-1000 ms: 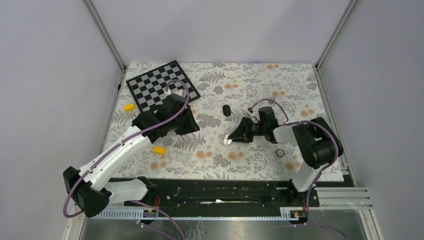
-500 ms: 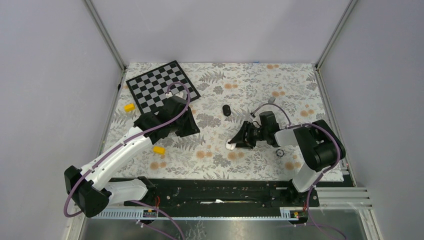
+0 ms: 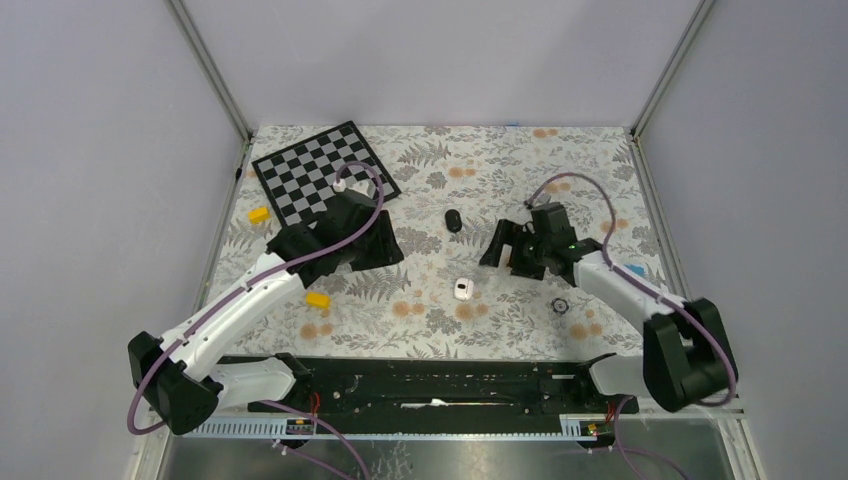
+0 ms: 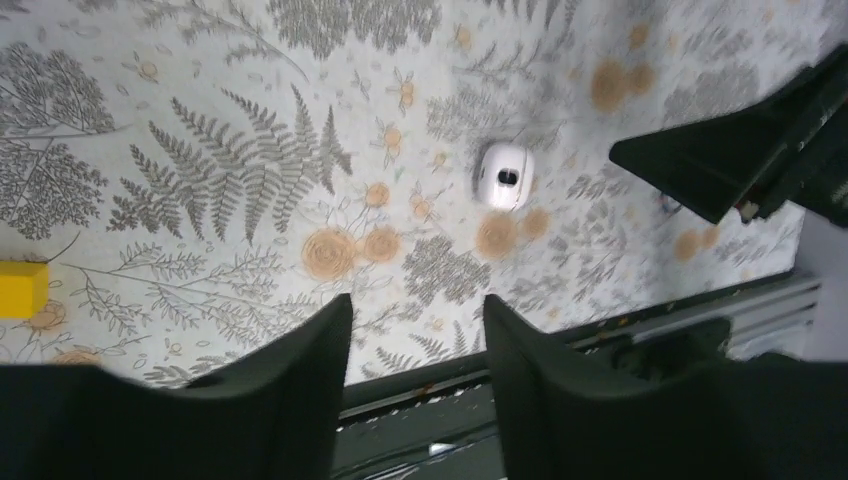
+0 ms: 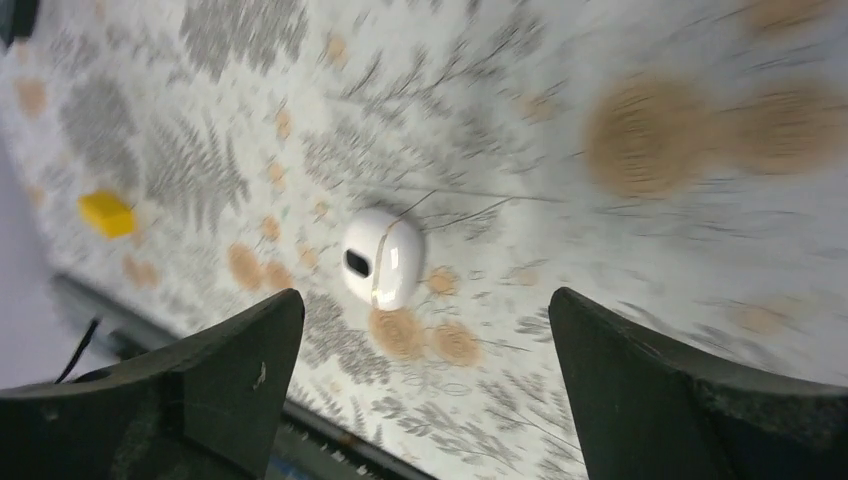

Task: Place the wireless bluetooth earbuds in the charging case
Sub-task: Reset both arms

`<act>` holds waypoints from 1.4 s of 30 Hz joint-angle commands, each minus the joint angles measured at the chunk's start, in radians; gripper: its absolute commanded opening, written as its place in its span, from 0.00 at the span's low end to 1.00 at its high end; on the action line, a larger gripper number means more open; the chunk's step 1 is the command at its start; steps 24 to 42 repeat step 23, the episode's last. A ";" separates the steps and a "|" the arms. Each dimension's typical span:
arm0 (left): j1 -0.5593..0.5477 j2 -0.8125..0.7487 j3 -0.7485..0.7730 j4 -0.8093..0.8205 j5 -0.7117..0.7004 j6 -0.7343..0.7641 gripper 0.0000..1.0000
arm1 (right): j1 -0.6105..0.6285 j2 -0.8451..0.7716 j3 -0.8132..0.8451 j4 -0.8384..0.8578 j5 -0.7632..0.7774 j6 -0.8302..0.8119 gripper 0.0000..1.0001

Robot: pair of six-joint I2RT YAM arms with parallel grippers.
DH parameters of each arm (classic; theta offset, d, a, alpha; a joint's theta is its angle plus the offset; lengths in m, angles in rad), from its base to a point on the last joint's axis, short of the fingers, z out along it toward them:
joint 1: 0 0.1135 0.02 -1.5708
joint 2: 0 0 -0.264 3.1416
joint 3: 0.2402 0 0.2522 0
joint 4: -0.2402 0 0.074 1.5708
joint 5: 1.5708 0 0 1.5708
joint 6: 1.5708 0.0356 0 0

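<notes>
**One case lying free, both claws off it**

On the floral-patterned table I count one white rounded plastic charging case, one flat black oval pebble, two small yellow blocks, one black-and-white checkerboard and one small shiny silver piece.

The case lies by itself between my two arms, toward the near edge of the table, touching neither claw. My right wrist view shows a seam line across it and a dark oval mark on its face; the mark is too small for me to tell what it is.

My right claw hangs above the table, behind and to the right of the case, its fingers spread wide with nothing between them. My left claw is parted to a narrower gap and is also empty, well to the left of the case.

A second ago my right claw was down at the case, with its tips around it. Now that arm has pulled up and away and the claw has sprung wide. The case sits a little nearer the front edge than before. My left arm has hardly shifted.
</notes>
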 commanded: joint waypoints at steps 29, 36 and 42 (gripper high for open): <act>0.006 -0.153 0.042 0.270 -0.294 0.012 0.99 | 0.002 -0.586 0.326 -0.586 1.047 -0.156 1.00; 0.006 -0.153 0.042 0.270 -0.294 0.012 0.99 | 0.002 -0.586 0.326 -0.586 1.047 -0.156 1.00; 0.006 -0.153 0.042 0.270 -0.294 0.012 0.99 | 0.002 -0.586 0.326 -0.586 1.047 -0.156 1.00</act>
